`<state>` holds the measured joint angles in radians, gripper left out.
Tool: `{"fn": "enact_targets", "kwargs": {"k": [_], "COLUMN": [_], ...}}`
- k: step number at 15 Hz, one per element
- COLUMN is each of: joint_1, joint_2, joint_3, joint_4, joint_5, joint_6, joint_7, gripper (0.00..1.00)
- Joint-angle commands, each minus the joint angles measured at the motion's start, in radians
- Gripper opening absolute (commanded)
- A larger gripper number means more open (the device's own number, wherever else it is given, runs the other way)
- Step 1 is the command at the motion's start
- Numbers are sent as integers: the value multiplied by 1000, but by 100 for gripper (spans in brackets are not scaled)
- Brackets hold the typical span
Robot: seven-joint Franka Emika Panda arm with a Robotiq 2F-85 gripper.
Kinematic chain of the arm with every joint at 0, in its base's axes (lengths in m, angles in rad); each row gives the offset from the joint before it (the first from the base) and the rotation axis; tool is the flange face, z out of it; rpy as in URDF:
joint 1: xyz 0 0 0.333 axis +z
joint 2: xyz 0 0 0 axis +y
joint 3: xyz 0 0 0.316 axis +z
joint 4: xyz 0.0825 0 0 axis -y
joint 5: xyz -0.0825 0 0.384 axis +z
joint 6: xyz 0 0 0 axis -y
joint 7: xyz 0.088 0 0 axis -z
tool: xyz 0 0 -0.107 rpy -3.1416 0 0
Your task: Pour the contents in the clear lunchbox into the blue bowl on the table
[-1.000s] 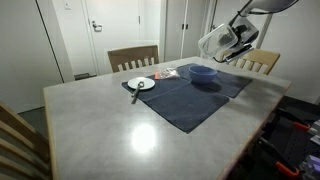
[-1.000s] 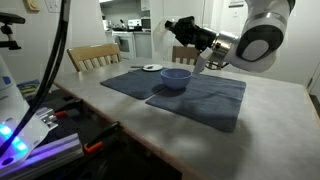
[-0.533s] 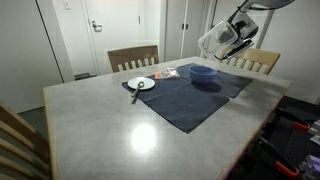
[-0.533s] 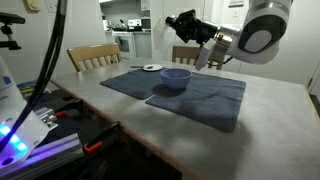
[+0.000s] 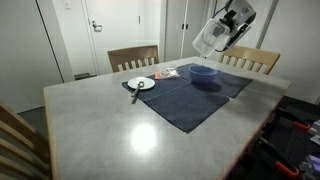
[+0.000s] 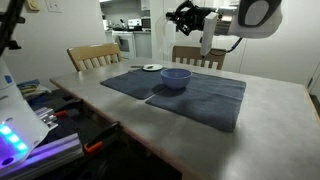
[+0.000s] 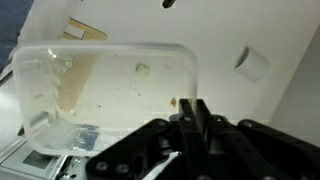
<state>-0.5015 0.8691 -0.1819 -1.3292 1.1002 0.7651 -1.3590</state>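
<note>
The clear lunchbox (image 5: 209, 40) is way up in the air, tipped on edge with its long axis near vertical, roughly over the blue bowl (image 5: 203, 73) on the mat (image 5: 190, 102) at the table's (image 5: 120, 135) far side. Our fingers (image 7: 192, 118) are pinched shut on its rim. We'd guess it's already been tipped out.

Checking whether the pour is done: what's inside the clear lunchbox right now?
In the wrist view the clear lunchbox shows only a few small specks and a brownish smear, no large contents. The edge pinched by the gripper is covered, so that part cannot be seen.
</note>
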Motion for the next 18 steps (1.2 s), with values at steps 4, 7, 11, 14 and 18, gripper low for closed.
{"fn": "enact_targets", "kwargs": {"k": [4, 7, 11, 14, 18], "joint_1": [99, 139, 200, 250, 339], "joint_2": [-134, -168, -217, -266, -353], "joint_3": [-13, -7, 1, 10, 13], "joint_4": [-91, -119, -179, -245, -370], "joint_5": [1, 3, -19, -37, -76], "joint_6": [215, 316, 460, 558, 771], "joint_7": [262, 383, 507, 582, 710], "gripper": [2, 2, 2, 2, 2]}}
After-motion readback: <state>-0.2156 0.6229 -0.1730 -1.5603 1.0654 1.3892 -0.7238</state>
